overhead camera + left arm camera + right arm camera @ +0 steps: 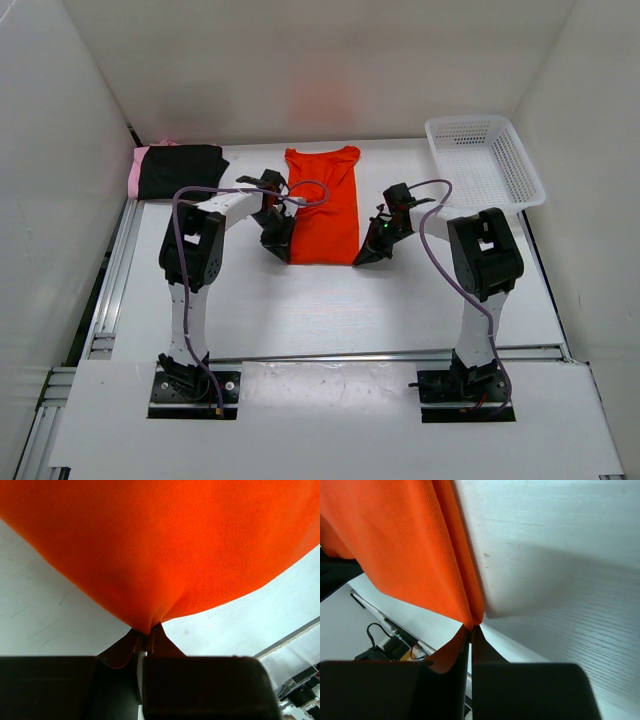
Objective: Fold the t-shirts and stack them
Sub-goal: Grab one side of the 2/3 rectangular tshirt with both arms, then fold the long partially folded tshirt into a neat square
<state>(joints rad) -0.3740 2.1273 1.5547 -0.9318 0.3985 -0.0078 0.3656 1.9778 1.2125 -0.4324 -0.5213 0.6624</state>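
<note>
orange-red t-shirt lying lengthwise, neck at far end, left gripper and right gripper pinching its near corners, open table nearer

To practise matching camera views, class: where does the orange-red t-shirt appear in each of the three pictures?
Top external: the orange-red t-shirt lies centre, its near corners pinched by the left hand and right hand.
Left wrist: orange-red t-shirt fills the upper half, corner pinched.
Right wrist: orange-red t-shirt upper left, corner pinched.
Shared landmark: the white table.

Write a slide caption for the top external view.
Left hand and right hand pinch the near corners of the bright orange-red fabric t-shirt.
</note>
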